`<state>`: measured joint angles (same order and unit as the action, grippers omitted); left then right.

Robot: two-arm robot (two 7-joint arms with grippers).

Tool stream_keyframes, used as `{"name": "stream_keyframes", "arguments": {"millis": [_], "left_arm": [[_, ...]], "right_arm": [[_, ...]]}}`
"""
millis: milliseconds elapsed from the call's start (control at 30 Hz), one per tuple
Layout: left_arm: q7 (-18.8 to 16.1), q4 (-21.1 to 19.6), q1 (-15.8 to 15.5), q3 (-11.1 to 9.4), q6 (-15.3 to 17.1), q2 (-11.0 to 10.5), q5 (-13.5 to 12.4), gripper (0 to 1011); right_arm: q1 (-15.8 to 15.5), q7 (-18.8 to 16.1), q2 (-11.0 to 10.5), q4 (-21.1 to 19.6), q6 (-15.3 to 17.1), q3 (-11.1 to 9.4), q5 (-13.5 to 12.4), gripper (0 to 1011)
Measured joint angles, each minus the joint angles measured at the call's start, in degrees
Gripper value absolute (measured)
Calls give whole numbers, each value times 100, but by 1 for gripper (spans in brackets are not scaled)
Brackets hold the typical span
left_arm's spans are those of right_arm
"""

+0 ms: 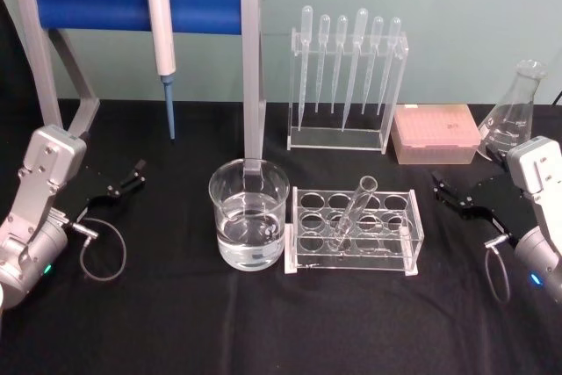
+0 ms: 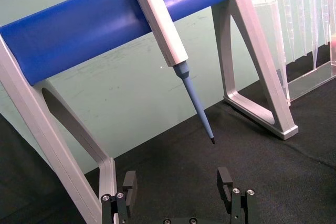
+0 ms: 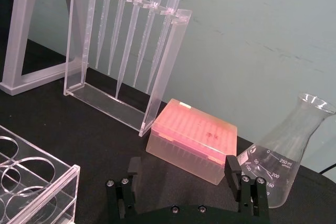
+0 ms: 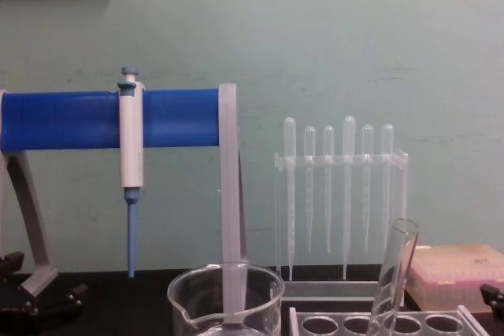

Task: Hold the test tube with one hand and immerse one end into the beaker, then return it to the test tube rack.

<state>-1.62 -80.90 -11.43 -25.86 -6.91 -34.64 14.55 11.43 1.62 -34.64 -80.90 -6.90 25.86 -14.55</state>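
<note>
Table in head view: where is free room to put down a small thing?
Bare: the front strip before beaker and test tube rack; the patch between left gripper and beaker. Crowded: back right, around pipette stand, tip box, flask.

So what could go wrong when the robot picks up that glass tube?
1. The test tube leans tilted in its rack, so the open right gripper might pinch it crookedly and drop it.
2. The beaker of water stands right beside the rack; a bump while dipping could spill it.
3. The flask stands close by the right gripper and might get knocked.
The left gripper sits open, far left.
</note>
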Motion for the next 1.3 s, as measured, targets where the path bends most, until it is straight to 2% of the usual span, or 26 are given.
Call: {"name": "stream_keyframes", "arguments": {"millis": [1100, 1300], "left_arm": [[0, 0, 0, 0, 0, 0, 0, 1000], [0, 0, 0, 0, 0, 0, 0, 1000]], "right_arm": [[-9, -7, 2, -17, 6, -23, 1, 1003], [-132, -113, -77, -416, 154, -206, -10, 1003]]}}
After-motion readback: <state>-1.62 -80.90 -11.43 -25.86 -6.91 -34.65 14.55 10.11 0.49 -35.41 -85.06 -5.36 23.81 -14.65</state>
